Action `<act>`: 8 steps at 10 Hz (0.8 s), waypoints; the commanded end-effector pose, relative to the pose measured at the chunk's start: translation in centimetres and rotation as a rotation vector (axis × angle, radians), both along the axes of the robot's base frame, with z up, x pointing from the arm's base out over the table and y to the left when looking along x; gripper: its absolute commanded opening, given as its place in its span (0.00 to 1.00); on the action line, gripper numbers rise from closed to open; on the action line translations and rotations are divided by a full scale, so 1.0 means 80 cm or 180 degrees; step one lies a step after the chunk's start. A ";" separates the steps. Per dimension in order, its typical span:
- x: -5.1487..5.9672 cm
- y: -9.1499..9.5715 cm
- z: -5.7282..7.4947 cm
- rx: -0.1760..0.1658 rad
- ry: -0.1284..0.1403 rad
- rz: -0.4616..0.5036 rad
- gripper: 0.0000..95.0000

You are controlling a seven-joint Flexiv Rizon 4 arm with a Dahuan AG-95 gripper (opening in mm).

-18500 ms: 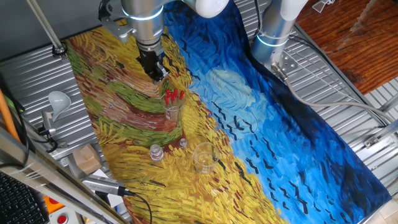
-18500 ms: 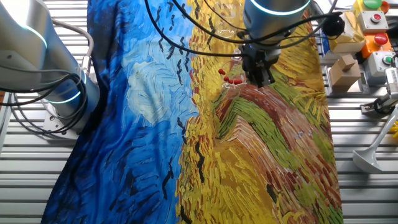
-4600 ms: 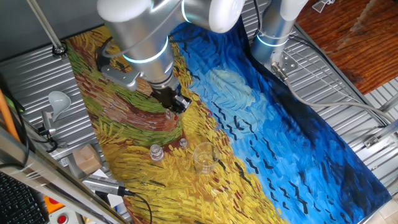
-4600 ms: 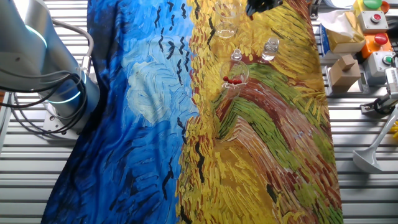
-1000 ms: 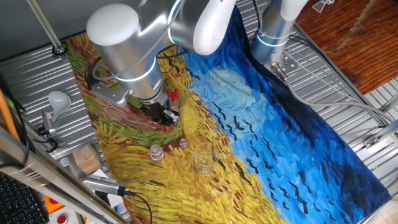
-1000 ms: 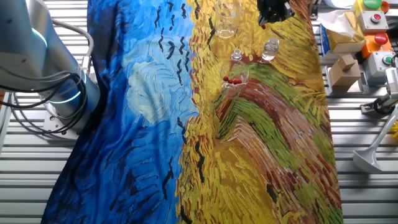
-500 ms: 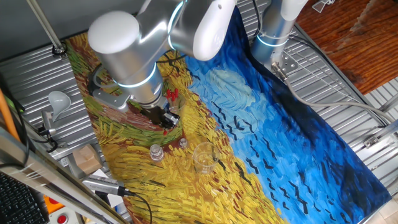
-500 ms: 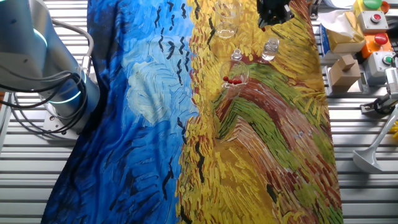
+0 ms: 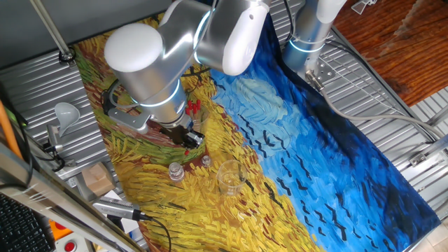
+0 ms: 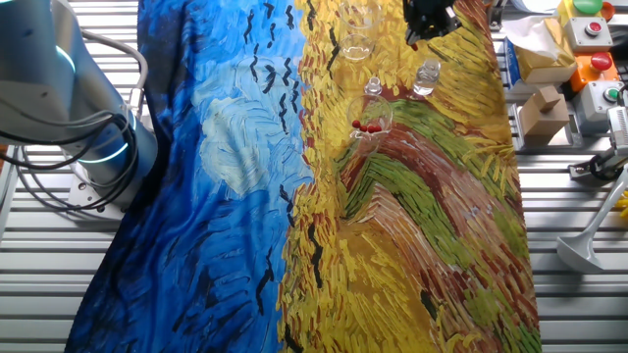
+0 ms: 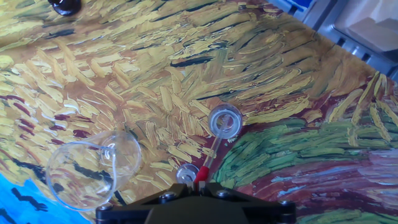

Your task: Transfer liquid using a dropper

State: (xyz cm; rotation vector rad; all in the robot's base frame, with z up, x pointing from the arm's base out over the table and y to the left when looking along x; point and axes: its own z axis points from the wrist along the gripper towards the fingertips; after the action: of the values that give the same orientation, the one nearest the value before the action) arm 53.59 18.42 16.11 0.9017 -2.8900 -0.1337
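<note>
In one fixed view, the gripper point(image 9: 187, 137) is low over the yellow part of the painted cloth point(image 9: 315, 161) that covers the desk point(image 9: 392, 122). A bit of red shows between its fingers, which is the bulb of the dropper point(image 9: 187, 141). The gripper is closed on it, but the glass part is too thin to see here. Just behind the arm, the red bulbs of the spare droppers point(image 9: 194, 106) stand up from a glass that is mostly hidden. In front of the gripper there is a small vial point(image 9: 176, 171), a second small vial point(image 9: 206, 161) and a clear beaker point(image 9: 229, 177).

In the other fixed view, the gripper point(image 10: 430, 22) is at the top edge, above the small vial point(image 10: 427, 76). The holder glass point(image 10: 372, 122) with the red bulbs stands apart from it, in the middle of the cloth. The beaker point(image 10: 358, 20) is beside the gripper, near the top.

In the hand view, the black gripper point(image 11: 199, 198) body fills the bottom edge. The dropper point(image 11: 208, 165) comes out from between its closed fingers, with a little red at the base and the clear tube pointing up toward the open mouth of one vial point(image 11: 224, 121). The tip is close to the rim; I cannot tell if it touches. The other vial point(image 11: 186, 173) is just beside the dropper's base, and the beaker point(image 11: 93, 165) is to the left.
</note>
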 end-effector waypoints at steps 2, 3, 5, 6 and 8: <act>-0.001 0.000 0.001 0.0004 -0.0002 0.0022 0.00; -0.001 0.000 0.001 0.0006 -0.0003 0.0026 0.00; -0.001 0.000 0.001 0.0010 -0.0004 0.0044 0.00; -0.001 0.000 0.001 0.0008 -0.0004 0.0048 0.00; -0.001 0.000 0.001 0.0005 -0.0006 0.0054 0.00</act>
State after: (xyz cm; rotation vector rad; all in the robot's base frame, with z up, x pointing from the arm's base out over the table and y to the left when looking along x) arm 53.47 18.40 16.16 0.9279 -2.8833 -0.1340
